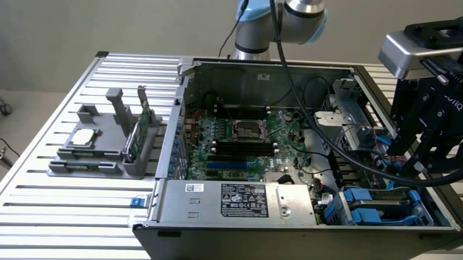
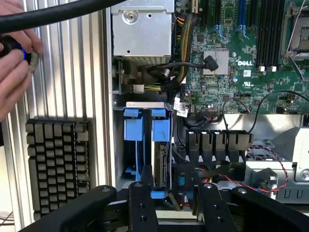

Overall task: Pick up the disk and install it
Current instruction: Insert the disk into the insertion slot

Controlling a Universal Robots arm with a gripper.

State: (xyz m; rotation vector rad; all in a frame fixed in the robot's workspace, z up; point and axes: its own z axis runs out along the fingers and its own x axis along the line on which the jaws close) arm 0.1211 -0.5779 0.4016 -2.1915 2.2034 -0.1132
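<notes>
On the desk (image 1: 43, 216), at the exterior view's left, stands a grey holder (image 1: 101, 157). Beside it lies the open computer case (image 1: 289, 241). In the case's corner at the exterior view's right, the disk (image 1: 369, 208) sits in the drive bay. The gripper (image 2: 174, 193) hangs just above, jaws open.

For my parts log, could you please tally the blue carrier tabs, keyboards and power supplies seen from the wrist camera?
Blue drive carrier tabs: 2
Keyboard: 1
Power supply: 1
Total: 4
</notes>
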